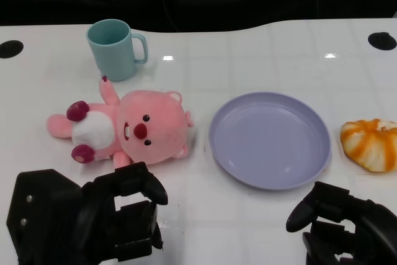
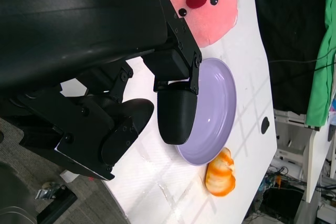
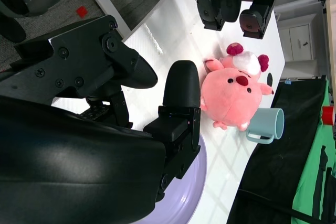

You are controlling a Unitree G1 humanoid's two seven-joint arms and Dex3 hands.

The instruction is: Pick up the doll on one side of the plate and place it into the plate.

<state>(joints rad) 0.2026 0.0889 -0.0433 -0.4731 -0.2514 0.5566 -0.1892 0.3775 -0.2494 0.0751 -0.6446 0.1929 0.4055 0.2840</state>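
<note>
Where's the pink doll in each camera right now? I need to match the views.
Head view: pink doll lies left of centre, between the cup and the left hand.
Left wrist view: only its face shows, at the top edge.
Right wrist view: right of centre.
Shared landmark: the purple plate, beside the doll.

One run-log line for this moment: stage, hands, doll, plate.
stage: pre-grasp | left hand: empty, near doll | right hand: empty | pink plush doll: lying left of plate | round lilac plate: empty
</note>
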